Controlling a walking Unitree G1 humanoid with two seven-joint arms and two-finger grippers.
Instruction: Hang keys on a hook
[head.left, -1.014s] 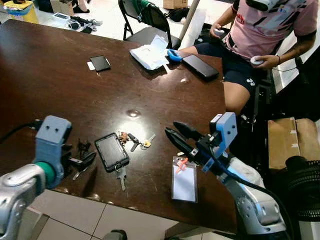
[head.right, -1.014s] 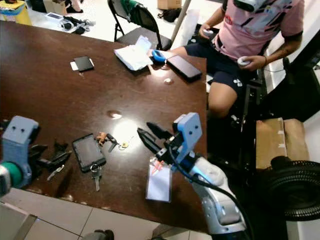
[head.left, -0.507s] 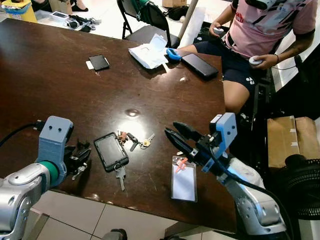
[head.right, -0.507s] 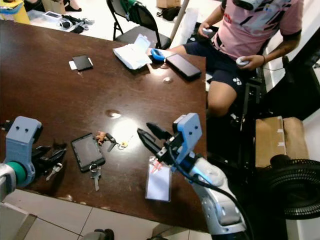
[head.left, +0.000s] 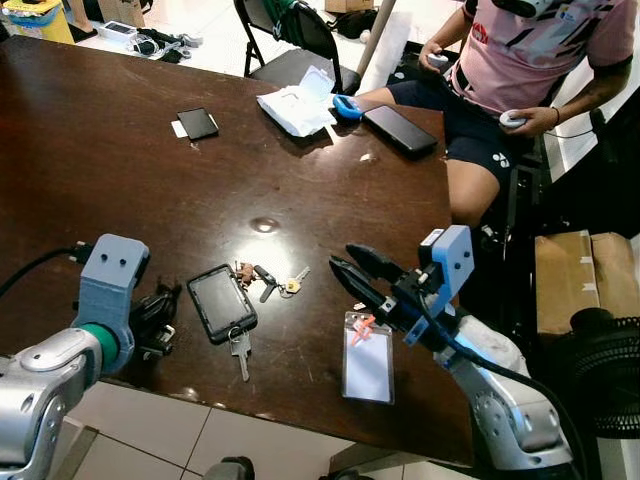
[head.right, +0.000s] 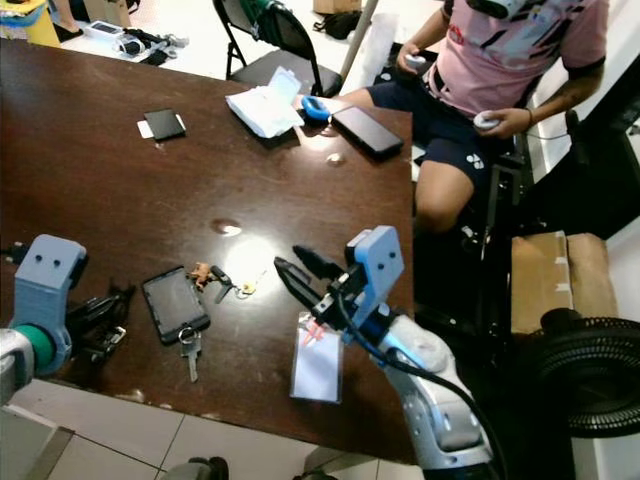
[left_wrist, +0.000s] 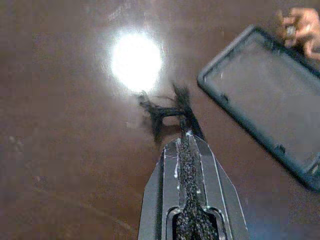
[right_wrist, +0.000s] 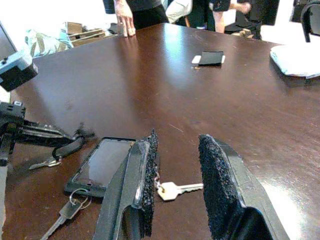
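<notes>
Keys (head.left: 268, 281) lie on the desk (head.left: 150, 190) beside a phone (head.left: 222, 302), between the claws. Right claw (head.left: 343, 267) hovers agape and empty just beside them; left claw (left_wrist: 183, 131) is pinched on a black strap (left_wrist: 165, 112).

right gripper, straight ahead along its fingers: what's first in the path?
Probably the gold key of the key bunch beside the black phone case. The right gripper is open and points at it above the table; depth is unclear.
</notes>
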